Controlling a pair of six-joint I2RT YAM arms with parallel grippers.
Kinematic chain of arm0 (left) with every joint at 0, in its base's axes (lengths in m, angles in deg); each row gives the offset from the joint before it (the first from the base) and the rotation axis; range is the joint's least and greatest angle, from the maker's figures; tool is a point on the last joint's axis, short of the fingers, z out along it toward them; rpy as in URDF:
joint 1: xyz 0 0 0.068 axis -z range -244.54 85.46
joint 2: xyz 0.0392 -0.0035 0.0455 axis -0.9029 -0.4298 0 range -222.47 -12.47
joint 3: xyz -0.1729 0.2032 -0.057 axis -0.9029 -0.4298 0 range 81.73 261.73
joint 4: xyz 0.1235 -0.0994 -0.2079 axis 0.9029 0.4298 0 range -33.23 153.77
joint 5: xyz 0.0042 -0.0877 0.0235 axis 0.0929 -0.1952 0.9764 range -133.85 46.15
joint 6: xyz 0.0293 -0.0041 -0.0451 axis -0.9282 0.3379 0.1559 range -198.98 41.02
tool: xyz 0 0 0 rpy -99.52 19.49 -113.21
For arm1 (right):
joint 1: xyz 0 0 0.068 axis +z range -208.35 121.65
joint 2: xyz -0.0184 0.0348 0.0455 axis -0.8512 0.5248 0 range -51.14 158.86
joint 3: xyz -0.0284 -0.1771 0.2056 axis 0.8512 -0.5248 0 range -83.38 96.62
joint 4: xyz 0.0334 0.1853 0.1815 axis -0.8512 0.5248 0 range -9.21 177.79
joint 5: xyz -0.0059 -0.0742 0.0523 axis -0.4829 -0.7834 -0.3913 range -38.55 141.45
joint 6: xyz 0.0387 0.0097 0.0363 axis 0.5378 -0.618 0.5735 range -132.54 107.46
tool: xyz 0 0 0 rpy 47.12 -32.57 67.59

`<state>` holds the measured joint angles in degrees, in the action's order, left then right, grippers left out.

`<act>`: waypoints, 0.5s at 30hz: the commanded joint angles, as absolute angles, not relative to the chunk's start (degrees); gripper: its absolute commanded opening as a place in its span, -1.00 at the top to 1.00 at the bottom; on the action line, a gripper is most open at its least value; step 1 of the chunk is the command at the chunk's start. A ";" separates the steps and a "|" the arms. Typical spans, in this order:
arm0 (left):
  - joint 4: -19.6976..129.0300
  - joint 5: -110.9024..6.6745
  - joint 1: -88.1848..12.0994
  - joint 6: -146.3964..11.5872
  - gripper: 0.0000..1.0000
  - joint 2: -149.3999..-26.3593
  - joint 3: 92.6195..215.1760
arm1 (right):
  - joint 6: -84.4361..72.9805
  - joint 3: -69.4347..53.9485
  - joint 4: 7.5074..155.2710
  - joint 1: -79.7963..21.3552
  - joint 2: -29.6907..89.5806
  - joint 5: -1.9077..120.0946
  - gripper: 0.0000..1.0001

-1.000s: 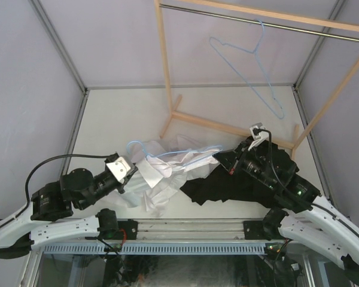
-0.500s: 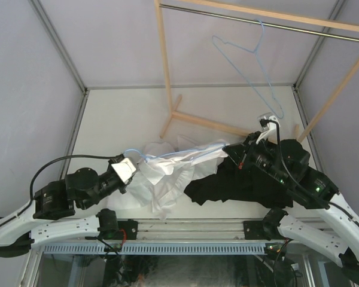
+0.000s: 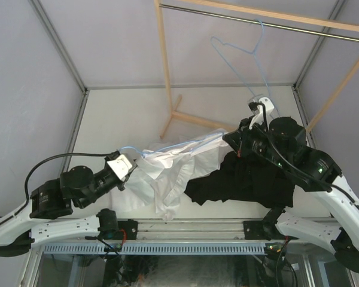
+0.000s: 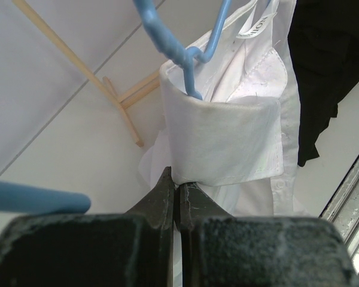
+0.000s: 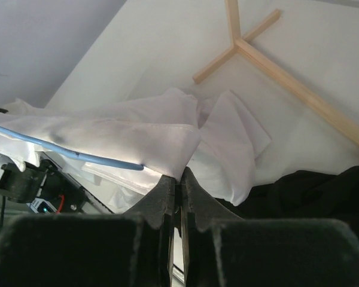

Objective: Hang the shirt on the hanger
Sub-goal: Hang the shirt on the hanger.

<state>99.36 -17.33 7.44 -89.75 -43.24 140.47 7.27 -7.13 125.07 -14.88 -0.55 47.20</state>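
Note:
The white shirt (image 3: 170,170) is stretched between my two grippers above the table, with a light blue hanger (image 3: 167,148) inside it. My left gripper (image 3: 133,162) is shut on the shirt's collar (image 4: 224,140), and the blue hanger (image 4: 185,51) runs up through the collar. My right gripper (image 3: 228,139) is shut on a fold of the shirt (image 5: 131,134) at its other end, and the hanger's wire (image 5: 66,150) passes under the cloth beside it. A second blue hanger (image 3: 251,63) hangs from the rack's metal rod (image 3: 257,21).
A black garment (image 3: 242,182) lies on the table under my right arm. A wooden clothes rack (image 3: 164,72) stands at the back, its foot (image 3: 194,119) reaching across the table. Grey walls enclose the table on three sides.
My right gripper has risen and moved back and right with the shirt end, pulling the shirt taut off the table. My left gripper stayed almost in place, holding the collar.

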 commanded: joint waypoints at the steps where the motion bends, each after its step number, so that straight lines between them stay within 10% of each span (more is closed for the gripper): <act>1: 102.39 -11.27 7.18 -92.07 1.00 -41.98 143.32 | 2.02 -2.33 128.12 -16.88 0.45 38.92 1.00; 15: 102.60 -7.29 7.18 -92.44 1.00 -49.31 142.48 | 3.44 5.73 133.00 -11.80 6.85 42.73 1.00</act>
<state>99.55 -12.26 7.44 -90.60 -47.91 141.58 4.04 3.60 133.79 -14.73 7.56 46.37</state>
